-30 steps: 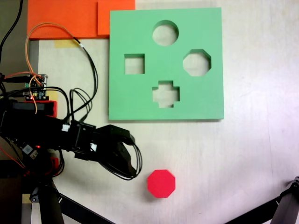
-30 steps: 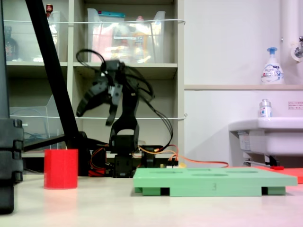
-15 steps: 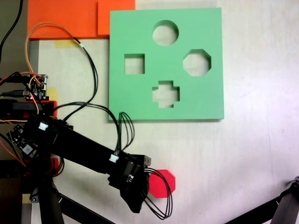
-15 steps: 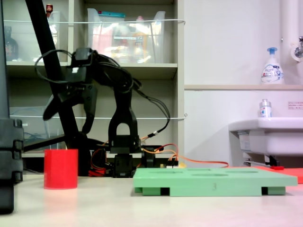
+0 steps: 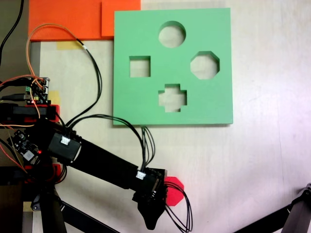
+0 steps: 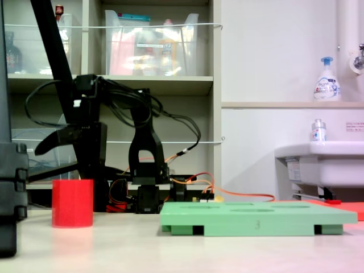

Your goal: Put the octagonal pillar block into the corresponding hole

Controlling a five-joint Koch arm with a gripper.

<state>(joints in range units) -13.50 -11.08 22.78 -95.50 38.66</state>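
**Gripper stationed over red block, jaws spread**

Gripper (image 6: pixel 74 149) was recorded above the octagonal pillar block (image 6: pixel 73 203) in the second exterior view, jaws spread wide: one finger reached out toward the second exterior view's left, the other hung straight down behind the block's top edge. Contact with the block could not be confirmed. In the first exterior view the gripper (image 5: pixel 151 206) covered the left part of the block (image 5: pixel 174 192), and looped black cables trailed below it.

The block stood upright on the pale table (image 5: pixel 252 165), near the bottom edge of the first exterior view and well apart from the green foam board (image 5: pixel 146 102).

The board lay flat further up the table. The corresponding hole (image 5: pixel 204 65), eight-sided, sat at the board's right in the first exterior view and was empty. Round, square and cross-shaped cutouts occupied the rest of the board.

Beyond the board, an orange sheet (image 5: pixel 63 19) lay at the top left corner of the first exterior view.
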